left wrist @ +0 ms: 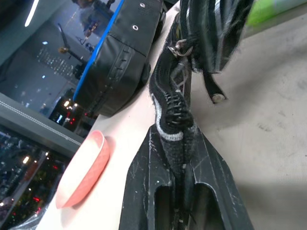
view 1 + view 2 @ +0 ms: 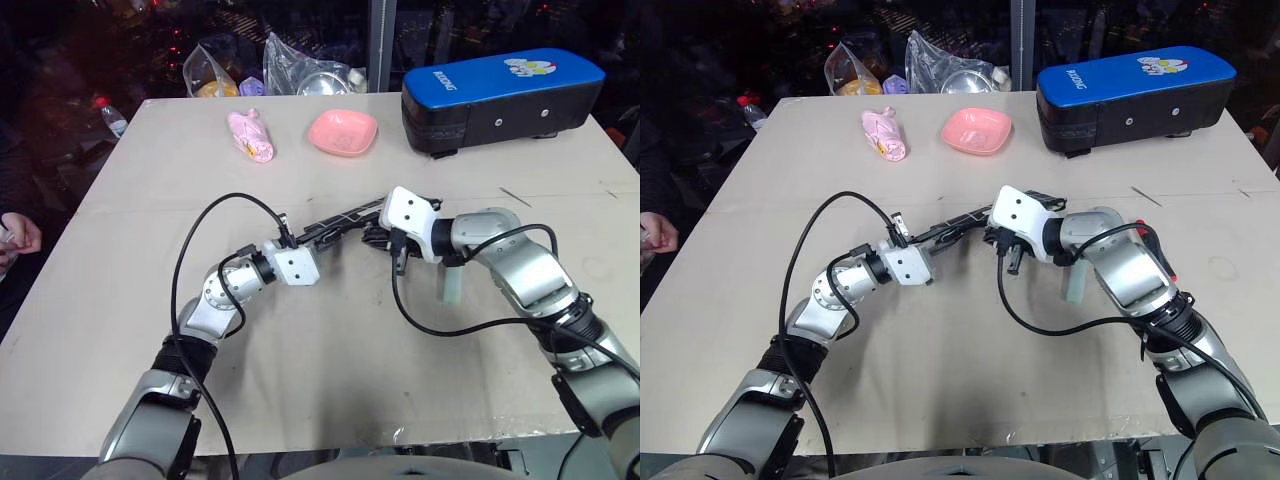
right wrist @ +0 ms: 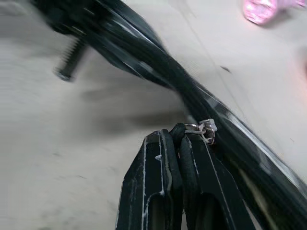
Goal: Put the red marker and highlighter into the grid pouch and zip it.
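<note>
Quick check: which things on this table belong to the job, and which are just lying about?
Job:
- grid pouch, held by left gripper and right gripper, both shut
- zipper pull, in the right gripper
- highlighter, on the table by the right arm

Lying about:
- blue-topped black case
- pink bowl
- pink wrapped item
- plastic bags
- bottle

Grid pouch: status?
Left end effector shut on grid pouch end. Right end effector shut on zipper pull. Highlighter still on table. Nothing obstructing.

Silver jointed arms, white wrist blocks, black cables
</note>
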Tool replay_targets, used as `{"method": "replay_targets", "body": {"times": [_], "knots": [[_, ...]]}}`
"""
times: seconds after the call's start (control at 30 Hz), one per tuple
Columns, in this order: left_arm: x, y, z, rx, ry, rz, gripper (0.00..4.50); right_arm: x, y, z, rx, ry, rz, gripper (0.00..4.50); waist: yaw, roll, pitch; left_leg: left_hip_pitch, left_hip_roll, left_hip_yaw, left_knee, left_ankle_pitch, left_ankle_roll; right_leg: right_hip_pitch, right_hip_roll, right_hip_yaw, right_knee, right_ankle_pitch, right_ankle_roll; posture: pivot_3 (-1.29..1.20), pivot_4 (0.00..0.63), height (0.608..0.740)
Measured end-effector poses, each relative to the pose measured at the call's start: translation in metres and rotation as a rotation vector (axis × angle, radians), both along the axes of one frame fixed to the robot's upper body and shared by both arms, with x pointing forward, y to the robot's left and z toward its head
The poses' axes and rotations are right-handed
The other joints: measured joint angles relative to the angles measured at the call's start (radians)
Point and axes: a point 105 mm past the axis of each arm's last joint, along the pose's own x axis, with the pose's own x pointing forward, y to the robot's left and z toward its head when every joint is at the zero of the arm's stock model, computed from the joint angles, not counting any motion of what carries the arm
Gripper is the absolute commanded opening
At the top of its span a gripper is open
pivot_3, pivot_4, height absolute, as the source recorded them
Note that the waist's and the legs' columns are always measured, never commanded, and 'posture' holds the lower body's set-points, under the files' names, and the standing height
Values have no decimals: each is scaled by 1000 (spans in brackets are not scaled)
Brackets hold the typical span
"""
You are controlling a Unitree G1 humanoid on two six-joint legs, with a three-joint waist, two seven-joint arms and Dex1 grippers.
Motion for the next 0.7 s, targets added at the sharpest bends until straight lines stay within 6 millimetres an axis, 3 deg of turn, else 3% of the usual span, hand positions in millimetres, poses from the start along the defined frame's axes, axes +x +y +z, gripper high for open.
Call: {"method": "replay_targets", "body": {"times": [0.4,0.5,0.6,0.7], "knots": [[3,-8,0,-6,2,-12,0,-8,15,-1,1,15,35,112,0,0,0,0,0,0,0,0,0,0,0,0,0,0,0,0,150,734],[6,-11,0,-50,27,2,0,-11,11,5,35,11,51,1598,2,0,0,0,0,0,0,0,0,0,0,0,0,0,0,0,150,734],[6,-12,8,-160,77,20,0,-12,-13,14,98,27,6,2967,8,-1,0,-1,-1,-1,1,0,0,1,-1,-1,-1,0,1,0,150,734],[3,-9,15,-222,114,24,0,-10,-49,23,144,60,-88,2967,9,-1,1,-1,-1,-1,1,0,0,1,-1,0,-1,1,1,0,150,734]]}}
